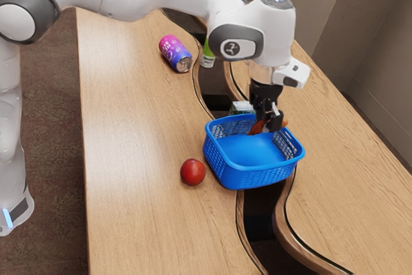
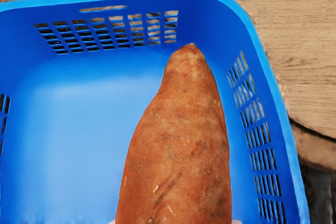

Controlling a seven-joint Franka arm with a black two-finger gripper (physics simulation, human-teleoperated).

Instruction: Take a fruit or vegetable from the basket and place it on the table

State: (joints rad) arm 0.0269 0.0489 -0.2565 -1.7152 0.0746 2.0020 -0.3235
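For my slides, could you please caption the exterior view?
Gripper and sweet potato at a blue basket, with a round red fruit on the table nearby.

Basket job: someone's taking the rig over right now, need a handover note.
Gripper: my gripper is down at the basket; whether it has a grip, I can't tell.
Job's things: sweet potato under my hand, within the basket's walls; basket on the table. Round red fruit on the table beside the basket; I can't tell if it was ever inside.
Done: hand at the sweet potato.
Left: confirm the grip, lift clear of the rim, set down on the table, let go.
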